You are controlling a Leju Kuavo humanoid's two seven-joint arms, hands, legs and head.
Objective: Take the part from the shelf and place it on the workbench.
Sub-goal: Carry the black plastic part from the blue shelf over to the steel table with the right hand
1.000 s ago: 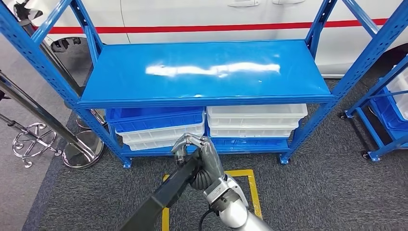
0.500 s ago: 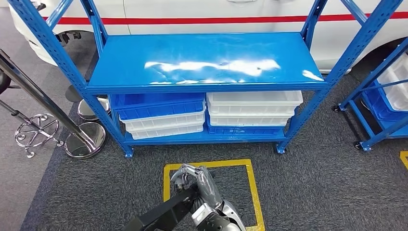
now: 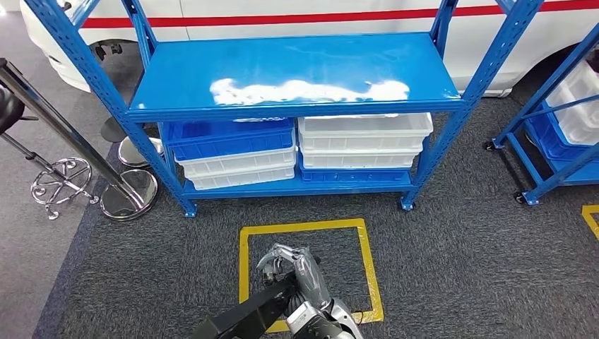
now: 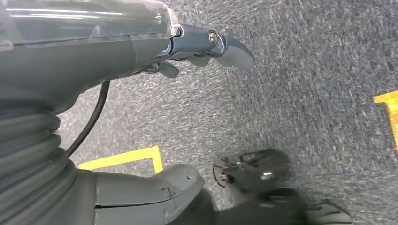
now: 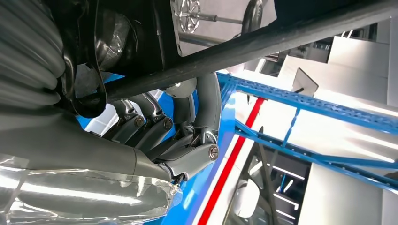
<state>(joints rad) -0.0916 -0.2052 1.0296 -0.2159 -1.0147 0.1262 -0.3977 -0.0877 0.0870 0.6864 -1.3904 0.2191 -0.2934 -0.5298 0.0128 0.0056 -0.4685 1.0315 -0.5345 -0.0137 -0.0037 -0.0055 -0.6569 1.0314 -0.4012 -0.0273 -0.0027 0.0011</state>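
Your right hand point(image 3: 291, 265) grips the long black bar-shaped part point(image 3: 244, 318) low over the yellow floor square point(image 3: 371, 279), apart from the blue steel shelf point(image 3: 297, 70), presumably for carrying to the workbench, while your left hand point(image 4: 202, 47) hangs with fingers loosely apart, holding nothing.

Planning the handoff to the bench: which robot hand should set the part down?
Right. The right robot hand already grips the long black part, seen in the head and right wrist views. The left robot hand hangs over the carpet, holding nothing.
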